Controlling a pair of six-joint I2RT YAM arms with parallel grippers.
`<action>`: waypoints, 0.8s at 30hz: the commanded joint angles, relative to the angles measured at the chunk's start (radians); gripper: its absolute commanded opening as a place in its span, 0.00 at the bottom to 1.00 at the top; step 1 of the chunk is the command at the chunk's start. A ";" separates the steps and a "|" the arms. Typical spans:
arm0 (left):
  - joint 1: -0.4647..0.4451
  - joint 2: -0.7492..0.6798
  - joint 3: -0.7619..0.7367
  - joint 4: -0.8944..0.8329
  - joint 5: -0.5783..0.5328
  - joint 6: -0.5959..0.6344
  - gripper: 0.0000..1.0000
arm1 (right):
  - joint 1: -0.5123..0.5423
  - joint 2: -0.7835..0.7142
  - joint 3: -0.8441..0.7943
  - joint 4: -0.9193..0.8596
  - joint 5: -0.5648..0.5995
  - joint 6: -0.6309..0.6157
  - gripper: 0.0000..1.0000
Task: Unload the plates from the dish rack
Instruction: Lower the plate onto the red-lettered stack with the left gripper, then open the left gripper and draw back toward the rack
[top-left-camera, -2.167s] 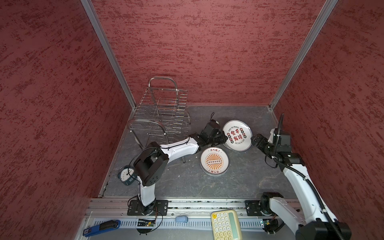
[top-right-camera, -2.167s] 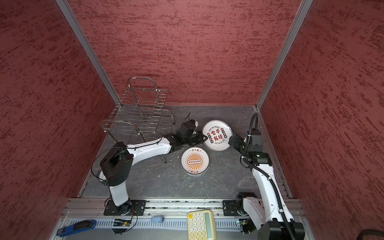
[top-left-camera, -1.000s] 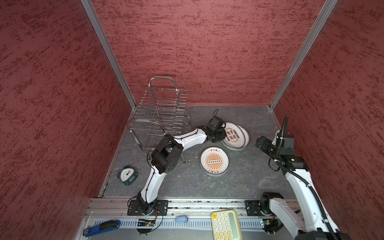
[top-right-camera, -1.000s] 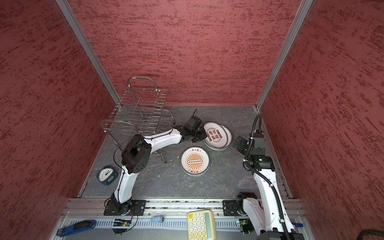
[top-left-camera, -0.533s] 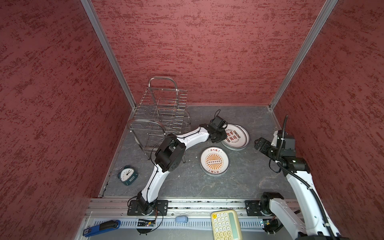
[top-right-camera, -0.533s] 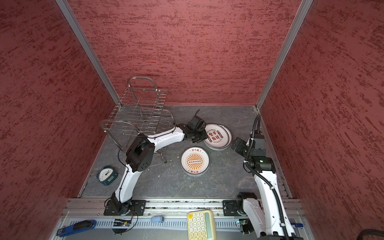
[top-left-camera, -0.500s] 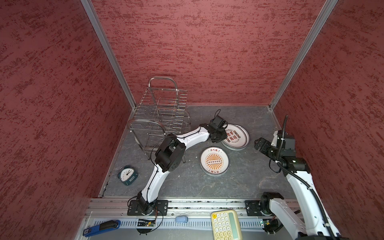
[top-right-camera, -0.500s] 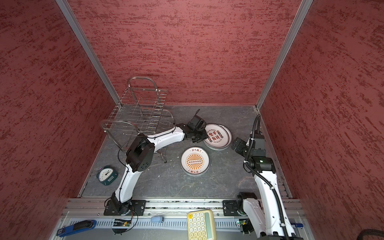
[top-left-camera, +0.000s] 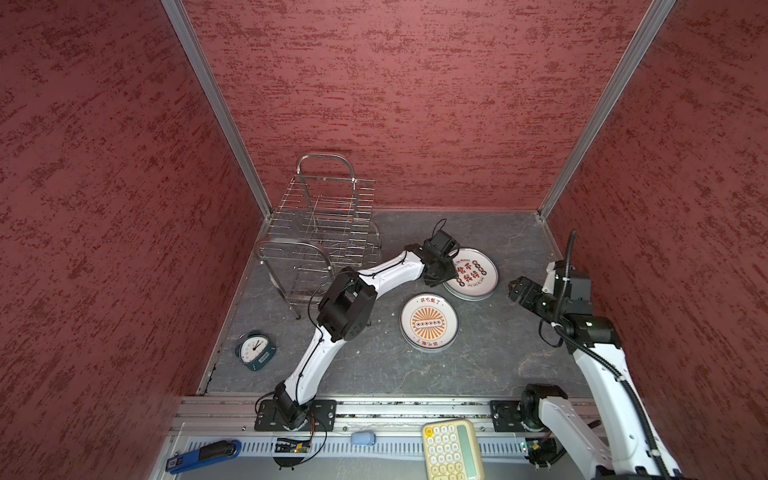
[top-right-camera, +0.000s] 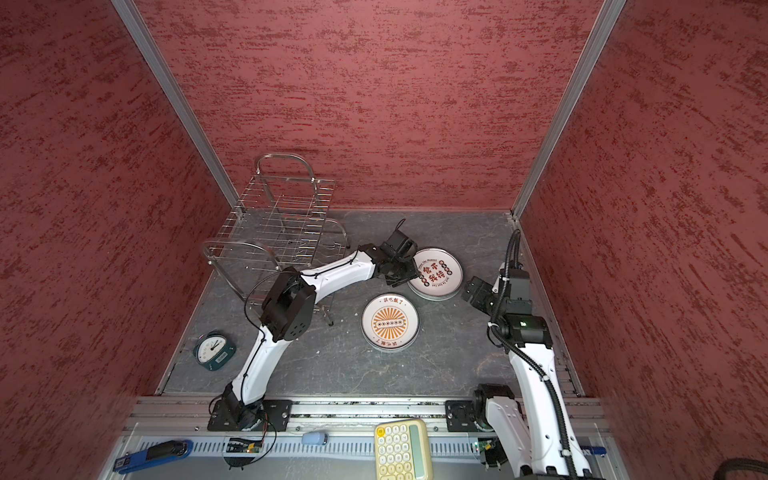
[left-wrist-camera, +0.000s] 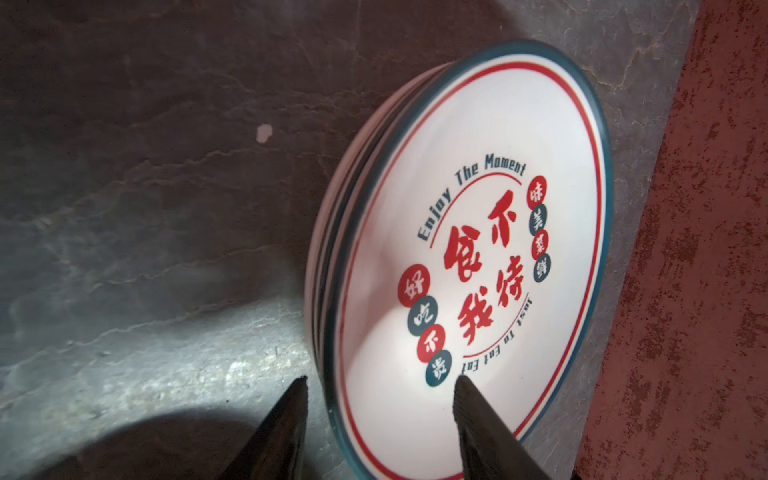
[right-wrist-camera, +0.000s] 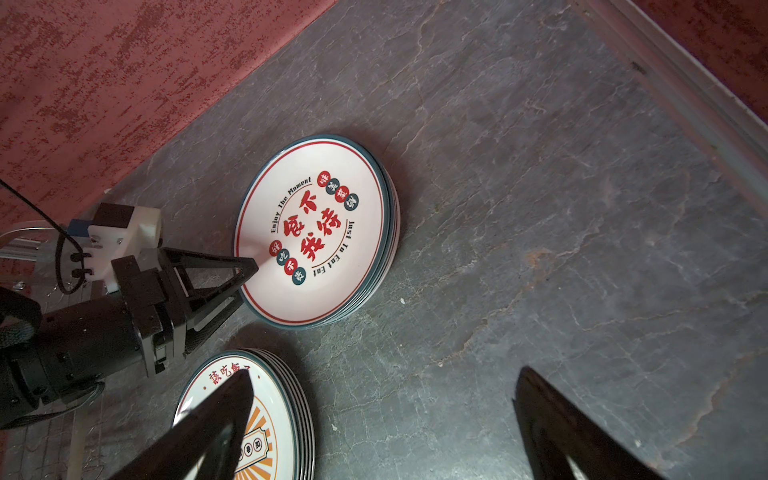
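2 stacks of plates lie flat on the gray table (top-left-camera: 498, 365), out of the dish rack (top-left-camera: 320, 232). We see the red stack (top-left-camera: 473, 276), with big red writing on its top plate, toward the back of the table. The orange stack (top-left-camera: 429, 323), with an orange sun on top, lies just beside it, closer to the front. The 2 stacks do not touch. The dish rack stands in the back left corner, well apart from both stacks.

The left gripper (left-wrist-camera: 380, 379) is at the edge of the red stack. Its fingers are spread apart and pinch nothing. In the left wrist view, 1 finger (left-wrist-camera: 478, 415) is over the white top plate and the other is outside the rim, over the table. The rim sits in the gap between them. We cannot tell if a finger touches the plate; it may just hang above it.

The right gripper (right-wrist-camera: 384, 374) hangs over the table on the right side, near the red stack but apart from it. Its fingers are spread very wide and hold nothing.

Each stack shows a few thin rims, maybe 4, but we cannot count them well. A small round clock (top-left-camera: 254, 351) lies near the left wall. A yellow calculator (top-left-camera: 451, 451) sits at the front, past the metal rail.
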 joint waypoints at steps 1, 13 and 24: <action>-0.007 0.008 0.030 -0.032 -0.020 0.019 0.60 | -0.005 -0.009 0.020 0.000 0.010 -0.018 0.99; -0.064 -0.210 -0.130 -0.046 -0.173 0.134 0.97 | -0.004 -0.039 0.038 0.041 0.067 0.010 0.99; -0.217 -0.610 -0.499 -0.186 -0.341 0.129 0.99 | -0.003 -0.073 0.112 0.106 0.030 0.073 0.99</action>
